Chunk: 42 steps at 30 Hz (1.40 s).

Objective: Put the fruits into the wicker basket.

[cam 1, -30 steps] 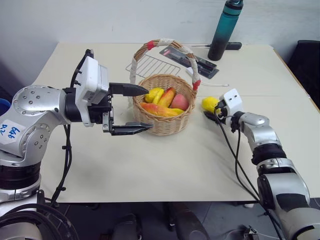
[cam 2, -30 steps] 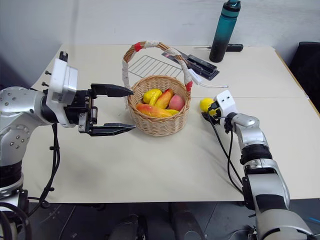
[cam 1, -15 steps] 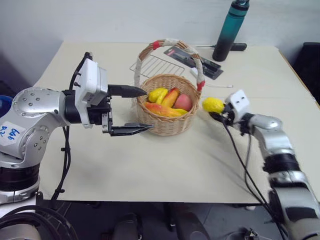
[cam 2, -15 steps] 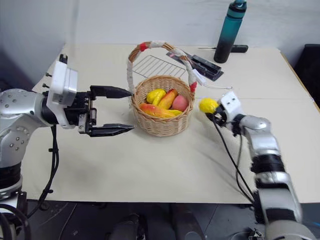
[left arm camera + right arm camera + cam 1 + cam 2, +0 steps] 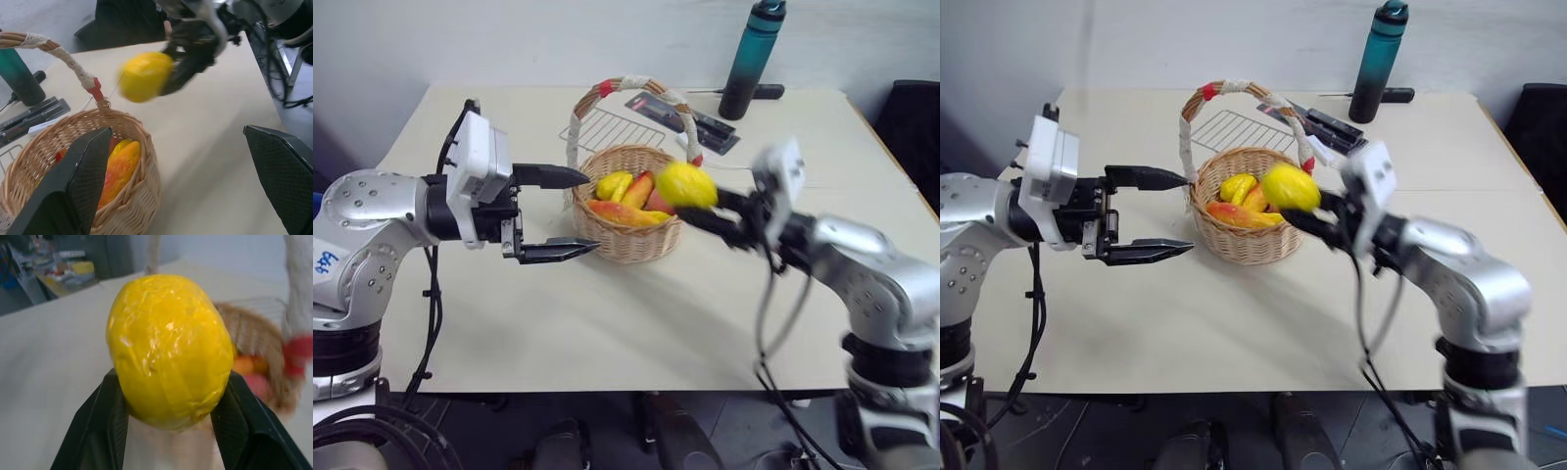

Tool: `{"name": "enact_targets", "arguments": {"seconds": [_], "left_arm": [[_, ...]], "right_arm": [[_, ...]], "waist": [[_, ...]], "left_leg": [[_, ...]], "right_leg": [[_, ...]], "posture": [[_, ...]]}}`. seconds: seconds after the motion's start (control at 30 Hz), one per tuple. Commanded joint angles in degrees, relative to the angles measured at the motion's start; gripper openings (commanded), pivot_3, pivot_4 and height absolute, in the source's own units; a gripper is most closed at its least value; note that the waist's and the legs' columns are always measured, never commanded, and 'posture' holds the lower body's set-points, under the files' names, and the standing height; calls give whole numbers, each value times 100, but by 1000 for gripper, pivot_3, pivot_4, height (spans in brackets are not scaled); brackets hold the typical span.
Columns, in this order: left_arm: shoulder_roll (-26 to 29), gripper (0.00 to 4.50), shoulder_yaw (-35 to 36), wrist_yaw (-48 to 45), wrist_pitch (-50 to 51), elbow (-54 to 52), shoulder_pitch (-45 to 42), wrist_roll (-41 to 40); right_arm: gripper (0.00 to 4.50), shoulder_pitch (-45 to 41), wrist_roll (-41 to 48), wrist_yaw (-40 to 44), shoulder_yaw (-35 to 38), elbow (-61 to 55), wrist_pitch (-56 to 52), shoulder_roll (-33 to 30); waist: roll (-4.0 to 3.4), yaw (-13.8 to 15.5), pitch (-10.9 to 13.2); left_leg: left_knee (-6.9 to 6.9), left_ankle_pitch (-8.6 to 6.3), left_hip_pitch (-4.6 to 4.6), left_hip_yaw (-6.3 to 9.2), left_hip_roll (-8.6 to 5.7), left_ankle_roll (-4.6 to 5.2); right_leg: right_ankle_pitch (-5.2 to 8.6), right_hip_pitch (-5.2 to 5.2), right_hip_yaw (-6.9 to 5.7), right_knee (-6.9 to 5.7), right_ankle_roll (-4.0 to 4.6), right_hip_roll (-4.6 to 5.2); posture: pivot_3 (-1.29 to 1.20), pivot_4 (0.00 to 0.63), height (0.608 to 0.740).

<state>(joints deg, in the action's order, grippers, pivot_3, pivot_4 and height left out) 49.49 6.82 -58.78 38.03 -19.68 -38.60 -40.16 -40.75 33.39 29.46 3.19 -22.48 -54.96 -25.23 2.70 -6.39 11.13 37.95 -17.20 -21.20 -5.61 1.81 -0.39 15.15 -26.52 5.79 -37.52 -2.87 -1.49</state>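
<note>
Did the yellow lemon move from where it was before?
Yes. The lemon, gripped by the right gripper, rose off the table and went left, up to the wicker basket rim.

— What did the room look like?

— A plain pale wall [image 5: 558,39] ran behind a large beige table [image 5: 636,323]. The tabletop was matte and evenly lit, with soft shadows.

— Anything standing around it?

— A dark chair [image 5: 913,122] stood at the table's far right corner. Below the near edge the floor [image 5: 1351,431] was dark grey.

— And on the table, apart from the work?

— Near the far edge stood a teal bottle [image 5: 753,59] with a dark cap, upright. A flat wire rack [image 5: 1234,125] lay close to the middle, and a dark flat pack [image 5: 685,119] lay between the rack and the bottle.
</note>
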Motion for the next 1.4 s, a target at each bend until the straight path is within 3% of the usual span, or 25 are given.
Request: {"name": "enact_targets", "arguments": {"seconds": [0.03, 0.13, 0.3, 0.5, 0.63, 0.8, 1.03, 1.2, 1.4], "left_arm": [[-8, 4500, 9, -25, -116, 45, -198, 48], [15, 4500, 40, -15, -75, 33, -250, 4], [73, 4500, 146, 15, -82, -7, -92, 14], [15, 4500, 212, 151, -86, -175, 104, -26], [-22, 4500, 139, 188, -175, -167, 143, 48], [-158, 4500, -131, 154, -315, -131, 0, 195], [-239, 4500, -231, 57, -348, 24, -269, 246], [-254, 4500, -170, 42, -299, 75, -377, 169], [-224, 4500, -183, -6, -381, 164, -284, 268]], "right_arm": [[1884, -261, -507, -605, -324, 398, 72, 251], [2759, -361, -811, -602, -740, 567, 298, 337], [4411, -245, -586, -591, -347, 330, 21, 267], [4461, 611, 235, -174, 608, -846, -515, -487], [4461, 1001, 100, -318, 794, -814, -437, -819], [4461, 506, -550, -1089, 526, 217, 243, -139], [4461, -455, -1269, -1199, -15, 1713, 1253, 486], [3276, -577, -1626, -1255, -131, 2321, 1797, 619], [1301, -382, -1693, -1073, -162, 1932, 1896, 522]], "waist": [[2, 44, -1], [1, 82, 0], [0, 146, 0], [1, 206, 0], [2, 164, -1], [2, 86, 0], [0, 16, 0], [0, 19, 0], [0, 21, 1]], "left_leg": [[0, -1, -5, 6, 0, 0], [0, -2, -33, 9, 1, -10], [3, -19, -55, 7, 4, 3], [9, -33, -69, 26, 5, 26], [20, -33, -69, 31, 1, 31], [13, -17, -31, 10, -2, 28], [8, -6, -26, 9, -3, 22], [-1, -10, -40, 13, 3, 18], [0, -12, -43, 11, 2, 22]], "right_leg": [[4, -2, -6, 1, 5, 2], [14, -17, -10, 15, -1, 9], [16, -23, -21, 18, -7, 19], [16, -21, -40, 50, -8, 21], [9, -15, -40, 48, -18, 23], [-3, 8, -9, 47, -18, 9], [-9, -4, -7, 14, -11, 5], [-4, -10, -12, 38, -8, 5], [-6, -10, -12, 42, -12, 10]], "posture": [[0, 150, 740], [0, 150, 740], [0, 150, 740], [0, 150, 740], [0, 150, 740], [0, 150, 740], [0, 150, 740], [0, 150, 740], [0, 150, 740]]}}
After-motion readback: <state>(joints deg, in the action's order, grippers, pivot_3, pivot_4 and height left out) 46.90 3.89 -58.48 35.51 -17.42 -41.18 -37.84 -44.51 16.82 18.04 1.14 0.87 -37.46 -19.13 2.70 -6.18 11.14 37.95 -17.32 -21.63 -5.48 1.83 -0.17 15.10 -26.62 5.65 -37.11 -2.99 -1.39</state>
